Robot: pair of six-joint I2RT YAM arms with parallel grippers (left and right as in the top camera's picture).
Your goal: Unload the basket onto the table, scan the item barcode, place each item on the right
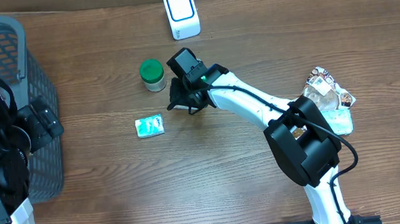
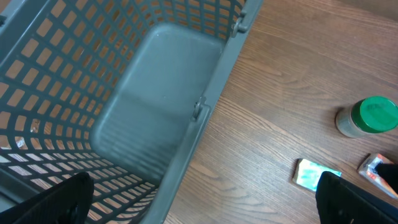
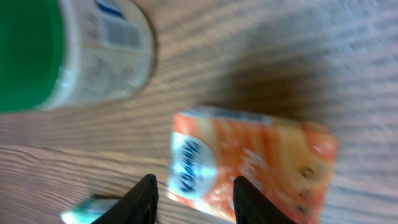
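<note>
Jaws of the left gripper (image 2: 205, 177) stand wide apart above the grey basket (image 2: 163, 74). At mid-table the right gripper (image 3: 194, 180) hangs parted, clasping nothing, just over the orange box (image 3: 261, 162) lying flat on the table (image 1: 213, 182). A teal packet (image 1: 149, 125) lies near it and the green-lidded jar (image 1: 152, 73) stands beside it. Farther off stands the white scanner (image 1: 181, 13).
</note>
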